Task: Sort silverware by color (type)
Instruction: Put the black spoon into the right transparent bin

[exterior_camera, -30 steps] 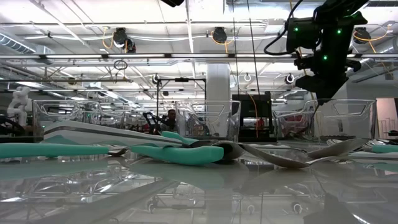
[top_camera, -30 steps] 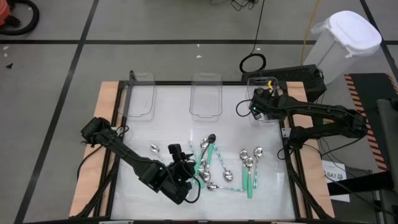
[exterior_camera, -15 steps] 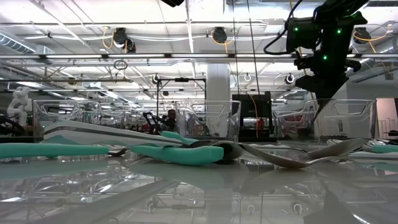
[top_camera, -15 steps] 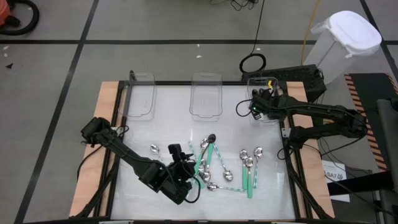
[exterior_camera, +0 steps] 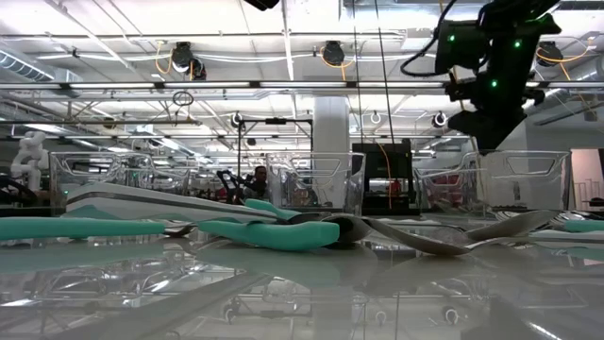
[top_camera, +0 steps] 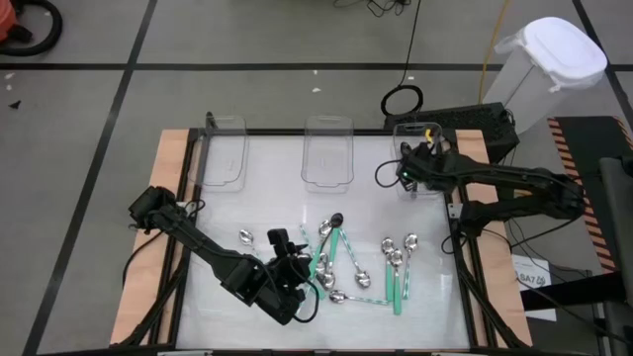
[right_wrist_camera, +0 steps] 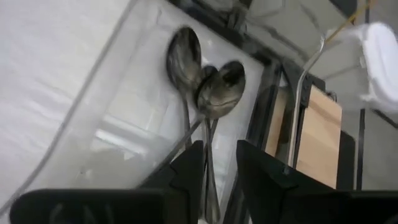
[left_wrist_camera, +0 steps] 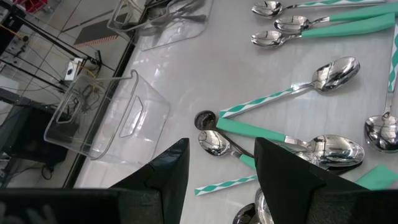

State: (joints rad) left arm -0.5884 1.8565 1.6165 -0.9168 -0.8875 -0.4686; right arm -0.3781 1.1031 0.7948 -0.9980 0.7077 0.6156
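Several spoons lie in a loose pile (top_camera: 346, 265) on the near middle of the table. Most have teal handles (left_wrist_camera: 323, 28) and some have teal-and-white patterned ones. One small dark spoon (left_wrist_camera: 204, 119) lies among them. My left gripper (left_wrist_camera: 221, 180) hovers open at the pile's left edge and touches nothing. My right gripper (top_camera: 407, 174) hangs open above the right clear bin (top_camera: 420, 158). In that bin, at least three dark spoons (right_wrist_camera: 205, 87) lie flat on the bottom, their bowls overlapping.
Three clear bins stand along the far edge: left (top_camera: 226, 153), middle (top_camera: 328, 153) and right. A single spoon (top_camera: 245, 237) lies apart, left of the pile. Bare white table lies between the pile and the bins. A white lidded bin (top_camera: 549, 59) stands off the table's far right corner.
My right gripper has risen a little above the right bin, as the low view shows. My left arm and the spoons on the table have stayed where they were.
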